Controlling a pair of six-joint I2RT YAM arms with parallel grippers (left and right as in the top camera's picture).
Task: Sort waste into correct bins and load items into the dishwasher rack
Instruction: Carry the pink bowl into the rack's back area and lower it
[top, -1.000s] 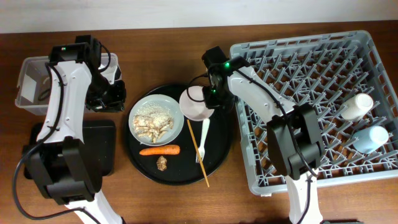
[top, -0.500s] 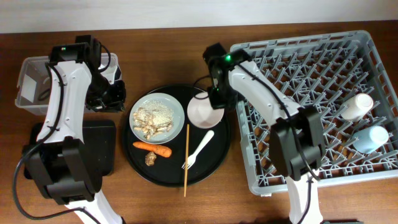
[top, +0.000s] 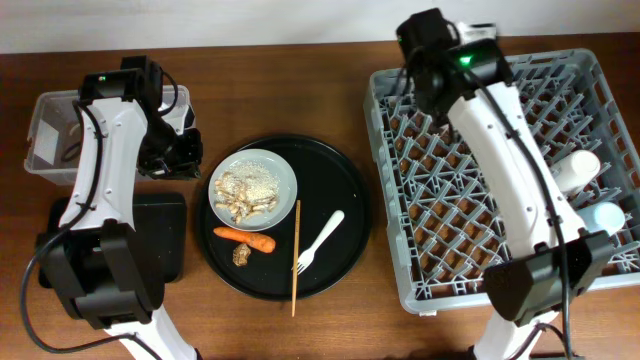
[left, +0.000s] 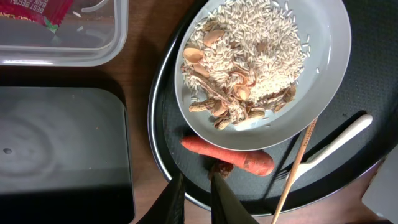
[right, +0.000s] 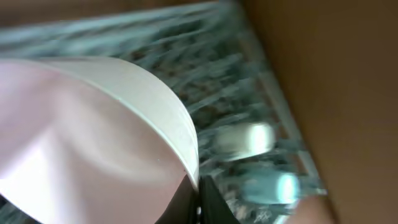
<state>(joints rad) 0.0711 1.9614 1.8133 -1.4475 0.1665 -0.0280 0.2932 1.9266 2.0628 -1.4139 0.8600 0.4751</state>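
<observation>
The right tool (right: 198, 200) grips the white bowl (right: 93, 140) over the rack (top: 450, 235), while the left tool (left: 196, 183) hangs narrow, empty.

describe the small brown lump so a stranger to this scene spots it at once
Start at the large round black tray left of the grey plastic crate. On it, an orange carrot lies beside the pale grey round plate, and the small brown lump sits just past the carrot. It is the tray's only knobbly brown piece, shorter than the carrot.
</observation>
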